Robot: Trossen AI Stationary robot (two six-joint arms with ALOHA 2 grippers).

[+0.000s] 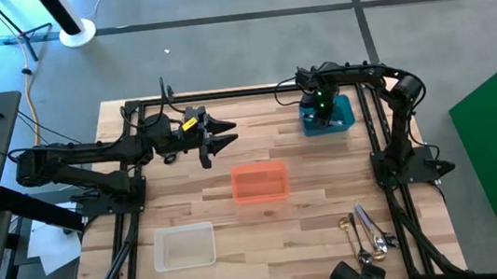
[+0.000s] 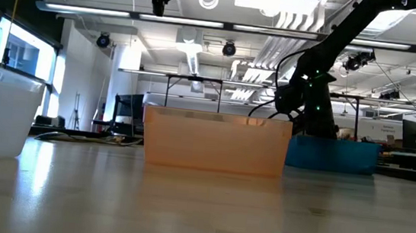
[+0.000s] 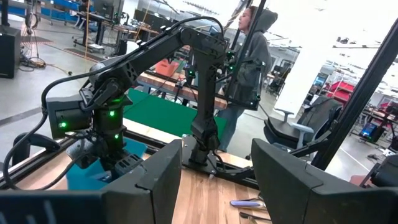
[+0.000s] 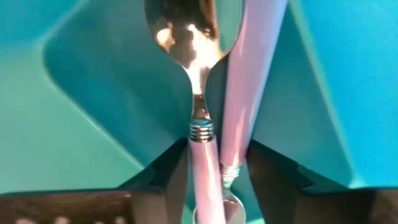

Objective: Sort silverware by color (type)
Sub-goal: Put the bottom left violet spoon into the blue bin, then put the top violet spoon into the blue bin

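Observation:
My right gripper (image 1: 321, 112) hangs inside the blue bin (image 1: 346, 121), open. In the right wrist view its fingers stand either side of two pink-handled pieces on the blue bin floor (image 4: 93, 93): a spoon (image 4: 196, 74) with a shiny bowl, and a second piece's handle (image 4: 252, 74) beside it. I cannot tell whether the fingers touch them. More silverware (image 1: 369, 231), silver and gold, lies flat on the table near its right near corner. My left gripper (image 1: 227, 134) is open in the air over the table's far left part, holding nothing.
An orange bin (image 1: 259, 182) stands mid-table and a clear bin (image 1: 184, 246) near the left near edge. The black frame rails (image 1: 135, 171) run along both table sides. A person (image 3: 249, 56) in a hooded top stands beyond the table's right side.

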